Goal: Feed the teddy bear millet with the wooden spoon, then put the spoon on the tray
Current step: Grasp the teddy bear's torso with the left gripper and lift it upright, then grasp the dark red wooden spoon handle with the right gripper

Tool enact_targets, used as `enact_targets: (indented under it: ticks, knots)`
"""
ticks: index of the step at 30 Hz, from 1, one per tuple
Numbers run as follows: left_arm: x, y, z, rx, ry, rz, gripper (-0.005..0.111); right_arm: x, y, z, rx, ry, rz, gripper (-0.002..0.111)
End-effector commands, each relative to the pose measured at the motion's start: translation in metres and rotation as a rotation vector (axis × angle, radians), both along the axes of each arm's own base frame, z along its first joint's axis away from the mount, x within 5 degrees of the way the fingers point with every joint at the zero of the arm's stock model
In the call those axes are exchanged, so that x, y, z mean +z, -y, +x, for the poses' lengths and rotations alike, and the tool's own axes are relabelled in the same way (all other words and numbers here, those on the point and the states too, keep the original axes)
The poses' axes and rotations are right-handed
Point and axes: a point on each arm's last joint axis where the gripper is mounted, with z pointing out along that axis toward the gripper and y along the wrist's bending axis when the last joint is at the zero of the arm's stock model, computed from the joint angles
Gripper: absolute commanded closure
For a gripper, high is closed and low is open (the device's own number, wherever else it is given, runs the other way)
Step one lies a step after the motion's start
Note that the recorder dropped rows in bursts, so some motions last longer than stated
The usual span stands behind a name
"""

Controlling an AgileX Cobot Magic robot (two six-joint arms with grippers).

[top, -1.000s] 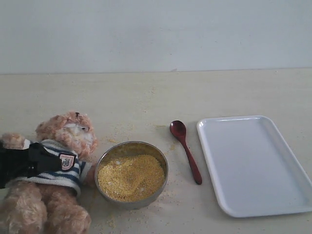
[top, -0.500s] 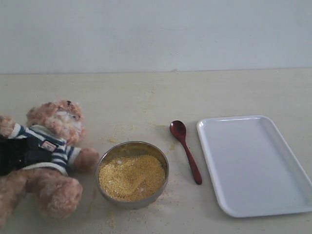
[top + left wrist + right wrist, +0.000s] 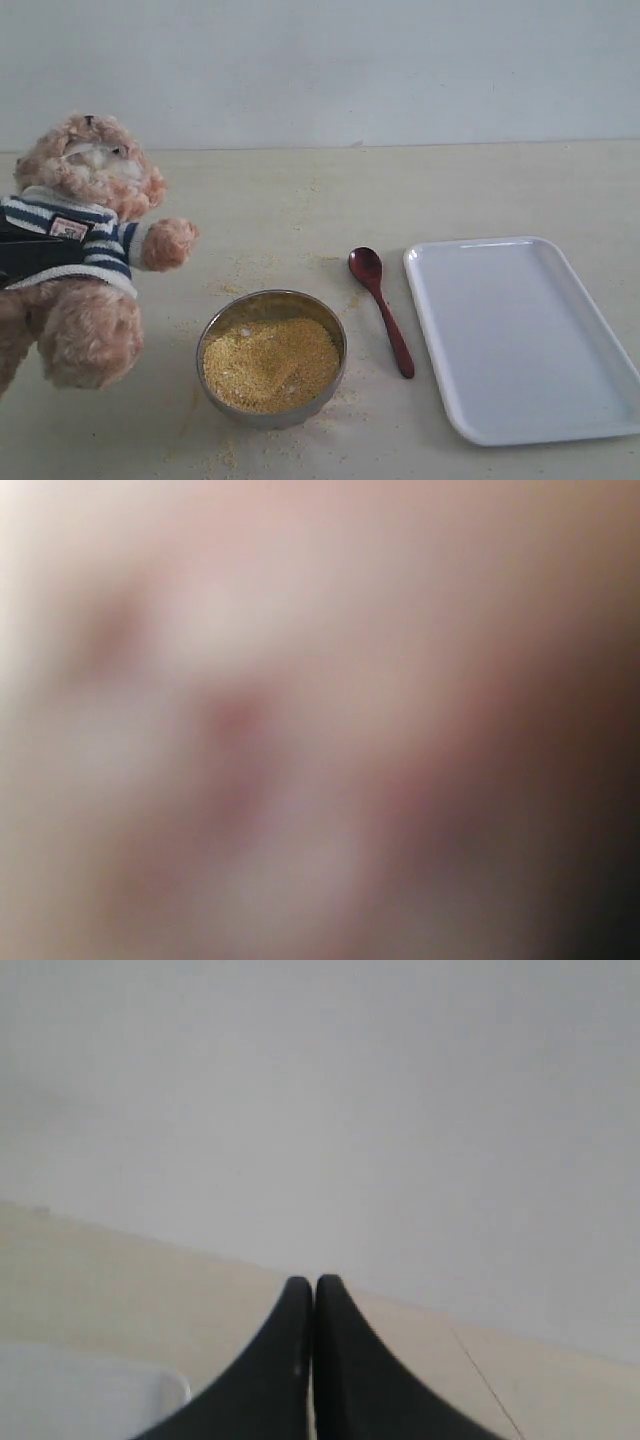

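Your exterior camera looks down across the table (image 3: 300, 200) to the wall (image 3: 350, 70). Left wrist: blurred, too close. Right wrist: low, shares both.

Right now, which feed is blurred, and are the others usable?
Left wrist view: wholly out of focus, a pinkish-brown smear. Exterior view: evenly lit and sharp on the wooden spoon and tray, no glare. Right wrist view: sharp on the right gripper, shut.

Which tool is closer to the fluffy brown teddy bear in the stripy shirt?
Left. The left tool grips the fluffy light-brown teddy bear at its striped middle. The right tool, shut and empty, is outside the exterior view, away from the bear.
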Motion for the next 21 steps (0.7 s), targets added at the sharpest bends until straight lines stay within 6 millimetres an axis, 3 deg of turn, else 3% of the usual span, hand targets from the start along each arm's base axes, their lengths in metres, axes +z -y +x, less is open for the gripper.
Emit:
enact_targets:
  ticks: [1, 2, 3, 4, 5, 6, 7, 8, 9, 10, 11, 12, 13, 15, 16, 18, 21]
  knots:
    - [0.001, -0.003, 0.003, 0.058, 0.019, 0.002, 0.102, 0.049, 0.008, -0.023, 0.306, 0.623, 0.883, 0.107]
    - [0.0, -0.004, 0.003, 0.059, 0.018, 0.005, 0.102, 0.064, 0.015, -0.037, 0.366, 0.84, 0.952, 0.107]
    - [0.0, -0.004, 0.003, 0.059, 0.018, 0.005, 0.102, 0.104, 0.01, -0.047, 0.479, 0.949, 0.91, 0.107]
    - [0.0, -0.004, 0.003, 0.06, 0.017, 0.007, 0.102, 0.146, -0.003, -0.041, 0.509, 0.868, 0.72, 0.107]
    - [0.0, -0.004, 0.004, 0.046, 0.04, 0.038, 0.102, 0.18, -0.019, -0.02, 0.488, 0.698, 0.443, 0.107]
    - [0.0, -0.004, 0.004, 0.025, 0.065, 0.065, 0.102, 0.202, -0.025, 0.018, 0.453, 0.551, 0.28, 0.107]
    - [0.0, -0.004, 0.004, 0.025, 0.065, 0.065, 0.102, 0.209, -0.025, 0.057, 0.403, 0.429, 0.229, 0.107]
    - [0.0, -0.004, 0.004, 0.024, 0.066, 0.063, 0.102, 0.193, -0.015, 0.123, 0.247, 0.183, 0.163, 0.107]
    - [0.0, -0.004, 0.004, 0.024, 0.066, 0.063, 0.102, 0.161, -0.004, 0.177, 0.108, -0.095, 0.154, 0.107]
    - [0.0, -0.004, 0.003, 0.023, 0.066, 0.062, 0.102, 0.128, 0.004, 0.21, 0.002, -0.327, 0.175, 0.107]
    - [0.0, -0.004, 0.003, 0.023, 0.066, 0.062, 0.102, 0.098, 0.004, 0.223, -0.094, -0.535, 0.277, 0.107]
    - [0.0, -0.005, 0.004, 0.033, 0.066, 0.063, 0.102, 0.078, -0.009, 0.224, -0.087, -0.688, 0.209, 0.107]
    - [0.0, -0.007, 0.006, 0.059, 0.077, 0.077, 0.102, 0.058, -0.041, 0.224, 0.061, -0.829, 0.011, 0.107]
    - [0.0, -0.007, 0.006, 0.052, 0.09, 0.09, 0.102, 0.025, -0.118, 0.205, 0.513, -1.008, -0.367, 0.107]
    - [0.001, -0.006, 0.006, 0.043, 0.094, 0.081, 0.102, 0.009, -0.145, 0.195, 0.633, -1.072, -0.408, 0.107]
    - [0.001, -0.006, 0.006, 0.042, 0.093, 0.082, 0.102, -0.015, -0.167, 0.194, 0.646, -1.151, -0.368, 0.107]
    - [0.0, -0.007, 0.006, 0.047, 0.091, 0.088, 0.102, -0.028, -0.173, 0.198, 0.64, -1.179, -0.279, 0.107]
